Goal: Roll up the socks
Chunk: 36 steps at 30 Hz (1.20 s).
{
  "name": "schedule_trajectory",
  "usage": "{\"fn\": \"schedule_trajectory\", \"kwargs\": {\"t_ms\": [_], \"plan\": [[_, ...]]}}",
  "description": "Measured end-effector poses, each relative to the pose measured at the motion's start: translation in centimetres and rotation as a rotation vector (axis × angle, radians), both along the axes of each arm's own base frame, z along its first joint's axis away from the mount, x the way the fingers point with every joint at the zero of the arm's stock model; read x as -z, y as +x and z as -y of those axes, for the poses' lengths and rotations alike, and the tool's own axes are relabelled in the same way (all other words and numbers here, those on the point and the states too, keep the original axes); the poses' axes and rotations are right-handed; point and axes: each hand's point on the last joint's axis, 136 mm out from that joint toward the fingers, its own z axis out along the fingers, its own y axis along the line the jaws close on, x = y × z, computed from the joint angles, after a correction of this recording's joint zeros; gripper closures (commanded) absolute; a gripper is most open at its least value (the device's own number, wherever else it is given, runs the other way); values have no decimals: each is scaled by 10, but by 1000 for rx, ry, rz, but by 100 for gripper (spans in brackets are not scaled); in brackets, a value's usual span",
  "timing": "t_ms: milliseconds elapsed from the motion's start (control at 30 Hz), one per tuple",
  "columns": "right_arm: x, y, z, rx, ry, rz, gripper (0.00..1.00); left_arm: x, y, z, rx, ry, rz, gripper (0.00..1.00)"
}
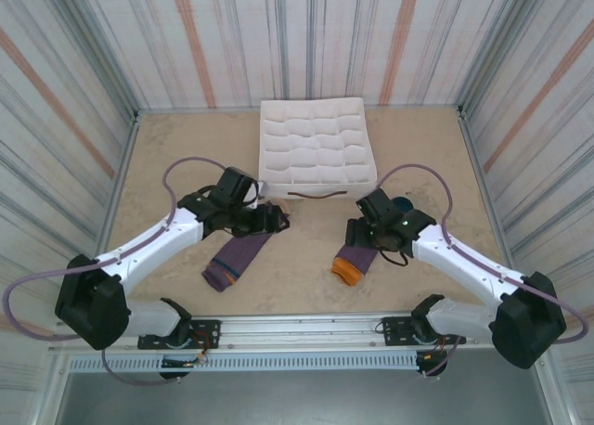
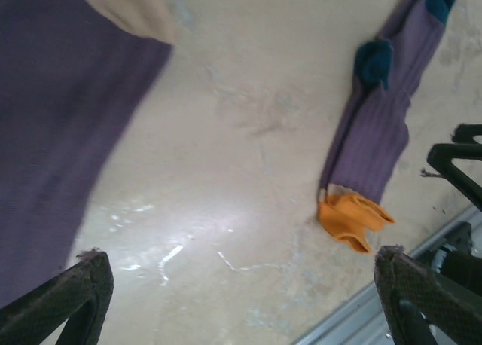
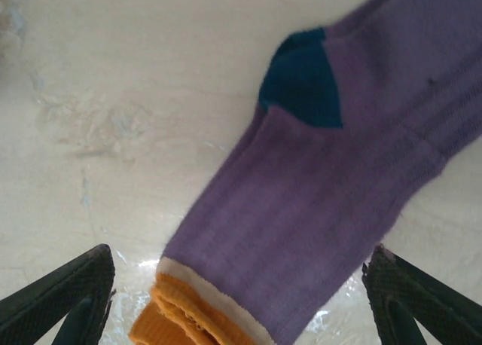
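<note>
On my far left a striped wall (image 1: 56, 119) closes off the table (image 1: 158, 184), and bare surface lies between it and my left arm. My left end effector (image 2: 241, 256) hangs low with its jaws wide and nothing in them. The left sock (image 1: 237, 258) lies flat on a diagonal, its far end under that end effector and its other end pointing toward the near rail (image 1: 297, 328). In my left wrist view it runs down the left side to my left finger (image 2: 75, 292); I cannot tell whether they touch.

Open table separates the two socks. Beyond it, at the far middle, stands the white box (image 1: 316, 151), its near edge just past both end effectors.

The right sock (image 3: 316, 209) lies flat, teal heel up, orange cuff toward the near edge. My right end effector (image 3: 239, 251) hangs over it, jaws wide and not gripping, the sock's leg between the fingers. To the right there is a strip of bare table, then the right wall (image 1: 529, 109).
</note>
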Motion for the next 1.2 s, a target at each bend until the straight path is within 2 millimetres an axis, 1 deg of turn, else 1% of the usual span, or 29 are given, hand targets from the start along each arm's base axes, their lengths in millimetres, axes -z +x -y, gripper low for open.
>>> {"fn": "schedule_trajectory", "kwargs": {"t_ms": [133, 233, 367, 467, 567, 700, 800, 1033, 1133, 1200], "plan": [[10, -4, 5, 21, 9, -30, 9, 8, -4, 14, 12, -23, -41, 8], [20, -1, 1, 23, 22, -56, 8, 14, -5, 21, 8, -48, -74, 8], [39, 4, -13, -5, 47, -99, 8, 20, -5, 26, 2, -69, -103, 8], [51, 7, -24, -31, 58, -118, 8, 20, -4, 28, -3, -78, -104, 8], [63, 6, -33, -56, 57, -143, 8, 20, -4, 28, -4, -79, -103, 8], [63, 13, -46, -78, 82, -123, 8, 20, -4, 28, -4, -78, -104, 7], [61, 16, -61, -113, 105, -96, 8, 20, -4, 27, -7, -88, -117, 8], [58, 9, -103, -201, 185, -68, 7, 26, -2, 19, -47, -99, -165, 8], [56, 6, -116, -225, 193, -68, 6, 25, -1, 18, -59, -105, -172, 8], [54, 4, -122, -232, 193, -74, 5, 25, 0, 17, -66, -113, -181, 8]]}}
